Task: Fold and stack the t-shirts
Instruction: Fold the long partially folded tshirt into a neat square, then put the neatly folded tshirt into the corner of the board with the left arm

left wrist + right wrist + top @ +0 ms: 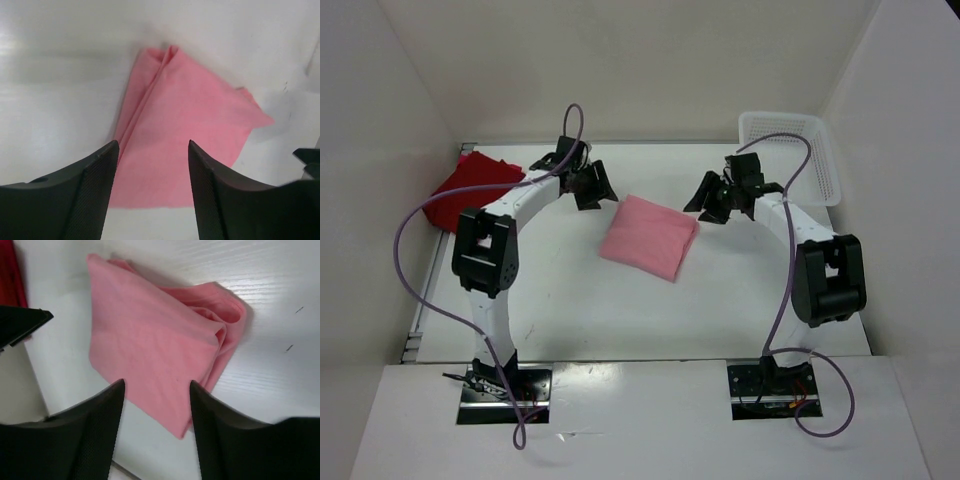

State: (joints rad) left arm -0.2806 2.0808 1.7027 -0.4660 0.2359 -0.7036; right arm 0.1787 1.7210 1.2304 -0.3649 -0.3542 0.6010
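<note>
A light pink t-shirt [648, 237] lies folded into a rough square in the middle of the table; it also shows in the left wrist view [185, 130] and the right wrist view [150, 345]. A red t-shirt [470, 188] lies folded at the far left, its edge showing in the right wrist view [12, 275]; I cannot tell whether another shirt lies under it. My left gripper [592, 186] hovers open and empty just left of the pink shirt [153, 145]. My right gripper [712, 202] hovers open and empty just right of it [156, 385].
A white plastic mesh basket [790, 155] stands at the far right corner behind the right arm. White walls enclose the table on three sides. Purple cables loop from both arms.
</note>
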